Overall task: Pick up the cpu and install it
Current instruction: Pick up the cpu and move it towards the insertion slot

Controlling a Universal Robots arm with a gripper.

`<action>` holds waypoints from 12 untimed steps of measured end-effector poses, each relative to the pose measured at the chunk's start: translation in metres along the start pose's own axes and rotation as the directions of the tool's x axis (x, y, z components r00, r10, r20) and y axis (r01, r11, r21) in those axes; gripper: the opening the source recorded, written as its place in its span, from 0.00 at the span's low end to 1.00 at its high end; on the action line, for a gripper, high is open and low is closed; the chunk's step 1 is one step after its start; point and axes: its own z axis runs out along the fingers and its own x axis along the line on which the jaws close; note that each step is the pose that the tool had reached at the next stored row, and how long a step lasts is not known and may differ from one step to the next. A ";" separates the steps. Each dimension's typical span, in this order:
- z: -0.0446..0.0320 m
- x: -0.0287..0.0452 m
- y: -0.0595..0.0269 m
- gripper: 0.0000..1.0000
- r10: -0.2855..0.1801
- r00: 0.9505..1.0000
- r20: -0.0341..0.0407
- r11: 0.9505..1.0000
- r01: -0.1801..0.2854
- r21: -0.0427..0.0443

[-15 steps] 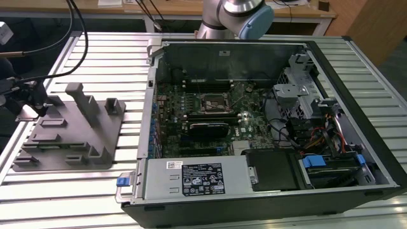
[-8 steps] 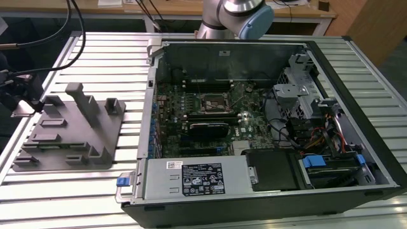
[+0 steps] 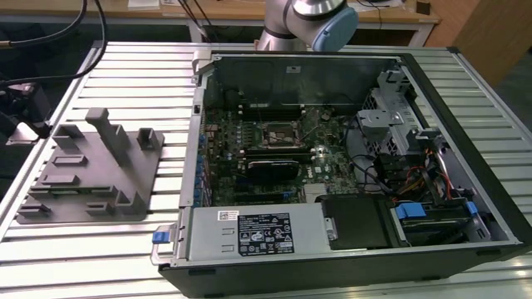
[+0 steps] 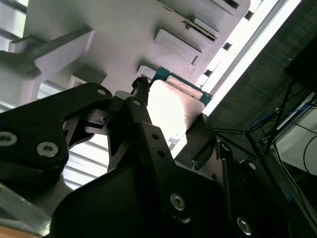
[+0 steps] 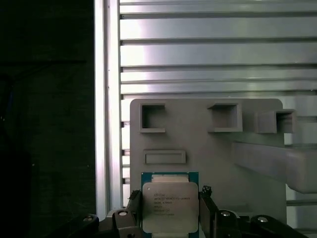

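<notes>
The cpu (image 5: 170, 206) is a flat square chip with a silvery top and a green rim. My gripper (image 5: 170, 198) is shut on it, one black finger (image 5: 132, 210) against each of two opposite edges. It hangs above the left side of the grey tray (image 5: 208, 144). In the second wrist view the cpu (image 4: 173, 106) shows as a bright plate with a green edge held between the gripper (image 4: 171, 114) fingers, with the grey tray (image 4: 124, 29) beyond it. In the exterior view the tray (image 3: 91, 180) lies at the left of the open computer case (image 3: 465, 205).
The motherboard's socket frame (image 3: 280, 132) sits in the middle of the open case, with a black heatsink block (image 3: 273, 167) nearer. The tray has upright posts (image 3: 104, 128) and raised slots. The slatted metal table (image 3: 99, 249) ends close beside the tray (image 5: 106, 124).
</notes>
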 end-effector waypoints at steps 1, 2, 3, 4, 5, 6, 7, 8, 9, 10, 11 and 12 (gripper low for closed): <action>-0.0025 0.0000 0.0001 0.55 0.000 1.000 0.001 1.000 0.000 0.000; -0.0050 -0.0001 0.0003 0.55 0.000 1.000 0.002 1.000 0.000 0.000; -0.0078 -0.0001 0.0005 0.55 0.000 1.000 0.003 1.000 0.000 0.000; -0.0105 -0.0002 0.0006 0.55 0.000 1.000 0.004 1.000 0.000 0.000; -0.0133 -0.0002 0.0008 0.55 0.000 1.000 0.004 1.000 0.000 0.000; -0.0159 -0.0003 0.0010 0.55 0.000 1.000 0.005 1.000 0.000 -0.001; -0.0187 -0.0003 0.0012 0.55 0.000 1.000 0.005 1.000 0.000 -0.001; -0.0211 -0.0004 0.0013 0.55 0.000 1.000 0.006 1.000 0.000 -0.001; -0.0235 -0.0004 0.0015 0.55 0.000 1.000 0.006 1.000 0.000 -0.002; -0.0261 -0.0004 0.0016 0.55 0.000 1.000 0.007 1.000 0.000 -0.002; -0.0290 -0.0005 0.0018 0.55 0.000 1.000 0.007 1.000 0.000 -0.002; -0.0318 -0.0006 0.0020 0.55 0.000 1.000 0.008 1.000 0.000 -0.002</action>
